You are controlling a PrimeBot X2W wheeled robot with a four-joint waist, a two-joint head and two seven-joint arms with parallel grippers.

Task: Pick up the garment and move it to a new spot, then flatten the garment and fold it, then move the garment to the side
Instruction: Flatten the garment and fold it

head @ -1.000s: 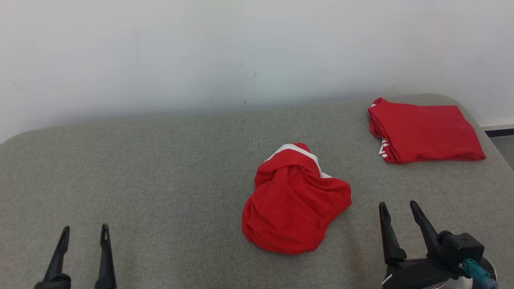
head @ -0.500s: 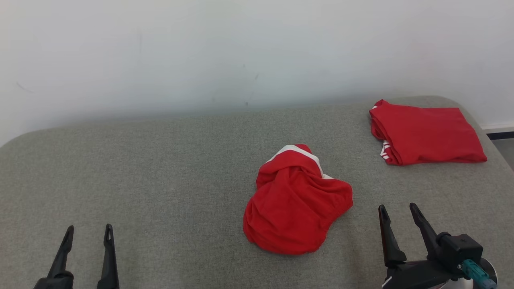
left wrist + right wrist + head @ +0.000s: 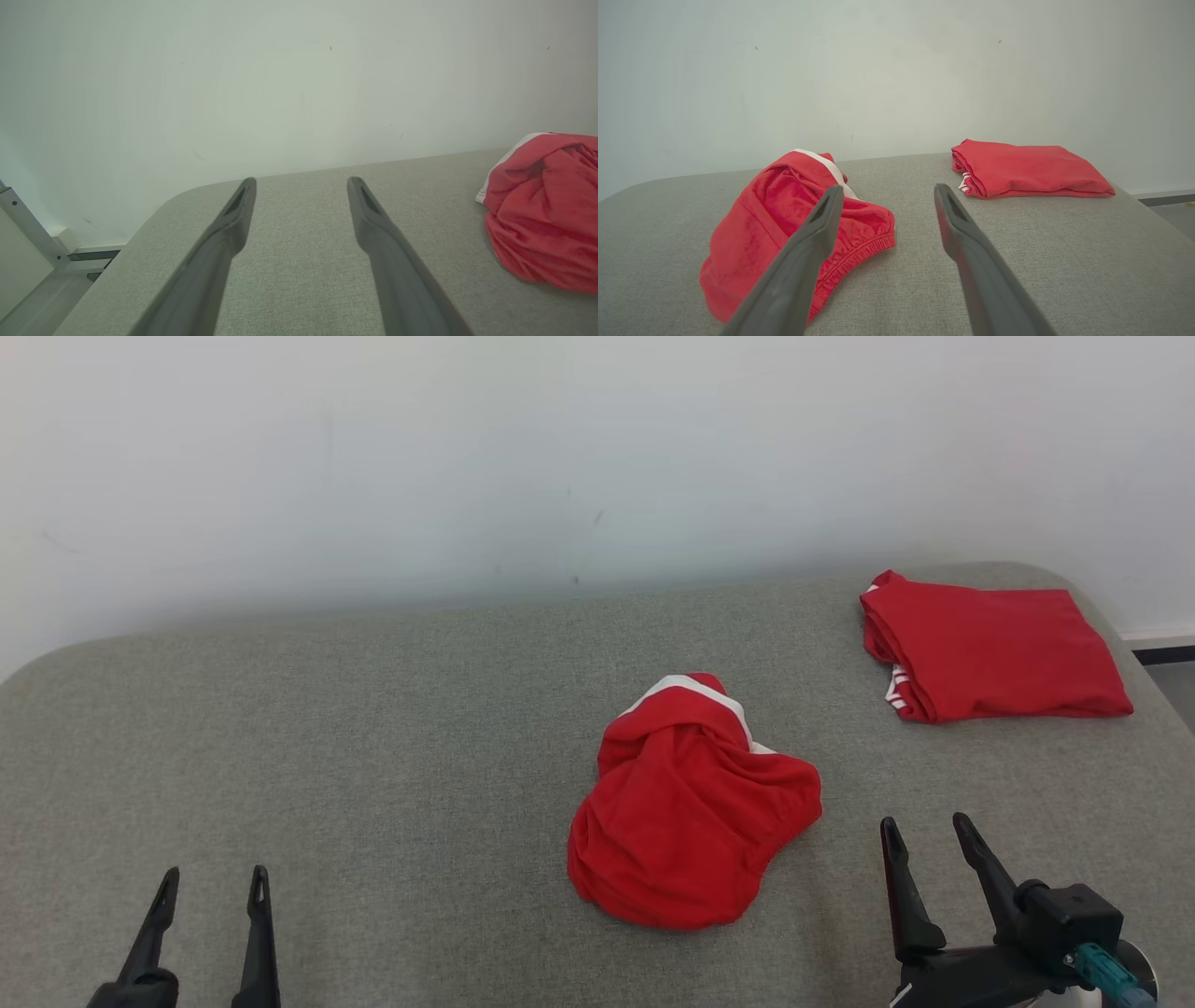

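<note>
Here we are at the grey padded table [image 3: 373, 756], pushed up against a plain pale wall [image 3: 467, 457]. The crumpled red garment [image 3: 691, 803] lies in a heap a little to the robot's right of the table's middle, resting on the fabric with nothing touching it. A white band [image 3: 695, 689] curls over the far end of the heap, and from the right wrist camera you can make out a gathered, elastic-looking hem [image 3: 859, 254] along its near edge.

The right gripper [image 3: 923, 821] sits near the front edge, just to the right of the heap and apart from it. Its two dark fingers are spread wide and nothing is between them. Along those fingers the heap lies to the left, partly behind the left finger.

Over on the other side, the left gripper [image 3: 215, 873] is low at the front of the table, well apart from the garment, its fingers parted too and holding nothing at all. From its wrist camera the heap shows at the far right edge, with bare grey fabric between and beyond the fingertips.

And at the far right corner of the table there is a second red garment [image 3: 994, 649], folded into a neat flat rectangle, with a bit of white trim showing at its left edge.
</note>
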